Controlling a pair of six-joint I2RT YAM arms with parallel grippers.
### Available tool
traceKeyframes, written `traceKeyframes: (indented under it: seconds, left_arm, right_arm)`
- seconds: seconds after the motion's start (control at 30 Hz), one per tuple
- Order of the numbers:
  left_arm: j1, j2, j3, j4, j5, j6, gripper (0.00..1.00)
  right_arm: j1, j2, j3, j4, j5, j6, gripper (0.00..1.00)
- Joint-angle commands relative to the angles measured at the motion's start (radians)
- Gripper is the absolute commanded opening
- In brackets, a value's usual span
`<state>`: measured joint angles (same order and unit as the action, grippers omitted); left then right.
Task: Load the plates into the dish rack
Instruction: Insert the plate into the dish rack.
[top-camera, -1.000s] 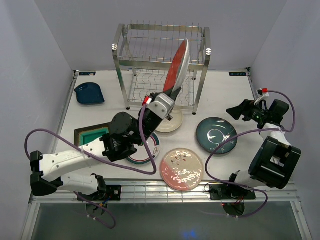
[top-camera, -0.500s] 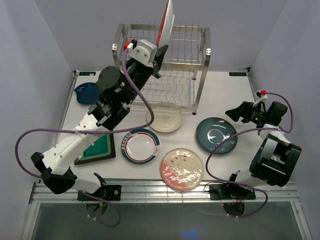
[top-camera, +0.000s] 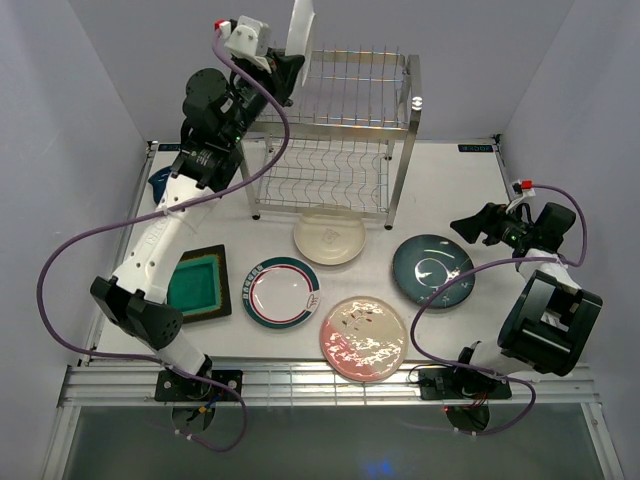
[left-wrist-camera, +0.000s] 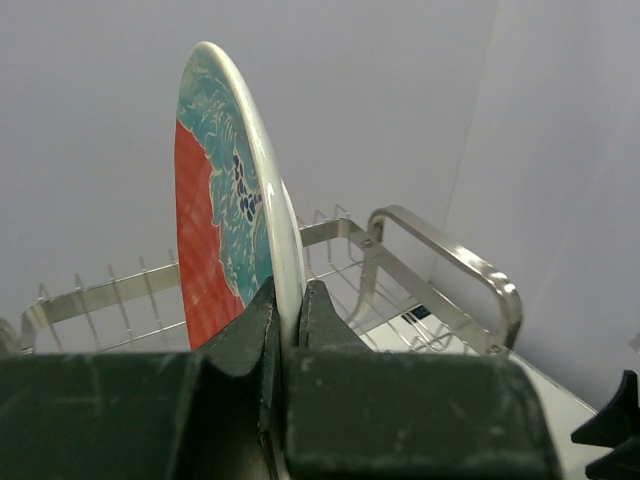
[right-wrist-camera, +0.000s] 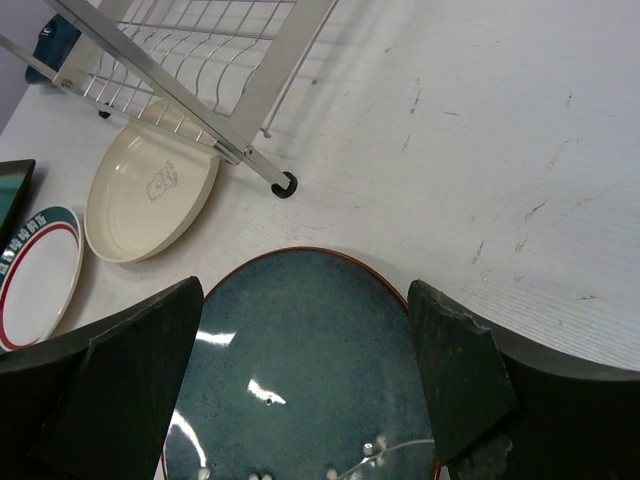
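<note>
Aloft, red-teal plate (left-wrist-camera: 225, 215), edge pinched in left tool (left-wrist-camera: 288, 325), above dish rack (left-wrist-camera: 445, 262), right tool (right-wrist-camera: 305, 292) spread.

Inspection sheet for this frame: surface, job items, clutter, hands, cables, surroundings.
Surface: white table, scuffed.
Job's things: dish rack upright at the back, no plate in it; red-teal plate held on edge above its left end; flat on the table are cream plate, green-red rimmed plate, pink speckled plate, dark teal plate, square green plate, small dark blue dish partly hidden by the left arm.
Clutter: nothing seen.
Hands: left hand shut on the red-teal plate's rim; right hand open, empty, over the dark teal plate.
Cables: purple cables loop off both arms.
Surroundings: pale walls on three sides.
</note>
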<state>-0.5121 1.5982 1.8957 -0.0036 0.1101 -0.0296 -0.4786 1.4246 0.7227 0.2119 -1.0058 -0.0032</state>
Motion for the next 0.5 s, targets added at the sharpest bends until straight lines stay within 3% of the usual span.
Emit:
traceKeyframes:
  seconds: [0.0,0.47]
  left_arm:
    - [0.073,-0.061,0.127,0.203,0.059,-0.075,0.0]
    - [0.19,-0.077,0.037,0.321,0.094,-0.179,0.0]
  right_arm:
    - [-0.008,-0.03,-0.008,0.04,-0.034,-0.011,0.89]
    - [-0.008,-0.024,-0.006,0.038,-0.048,-0.012,0.89]
